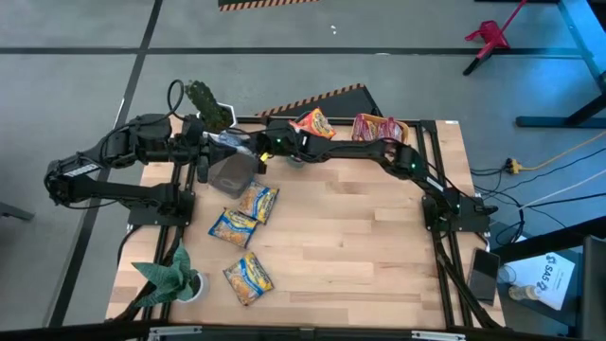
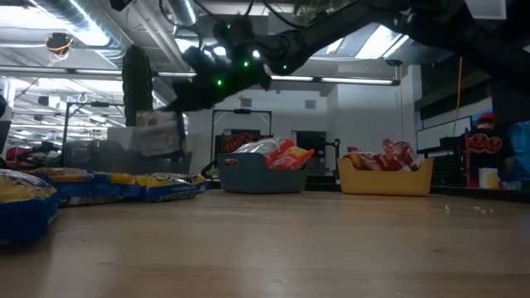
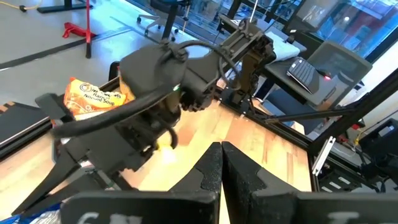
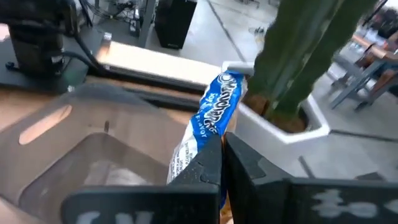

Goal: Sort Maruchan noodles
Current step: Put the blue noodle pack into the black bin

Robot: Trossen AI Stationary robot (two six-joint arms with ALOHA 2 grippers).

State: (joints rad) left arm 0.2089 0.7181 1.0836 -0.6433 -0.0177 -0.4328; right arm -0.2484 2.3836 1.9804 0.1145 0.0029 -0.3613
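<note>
Right gripper (image 4: 221, 144), fingers pinched on blue packet (image 4: 211, 118) held nearly level w/ long axis sideways, sits at grey bin's far edge, not yet squarely over it; left gripper (image 3: 221, 163) shut, empty, just beside.

Three noodle packets (image 1: 243, 227) are lying on the table's (image 1: 360, 246) left half, in front of a grey bin (image 1: 232, 173). Behind, along the far edge, two more bins are sitting side by side, packets (image 1: 312, 123) resting in each.
</note>
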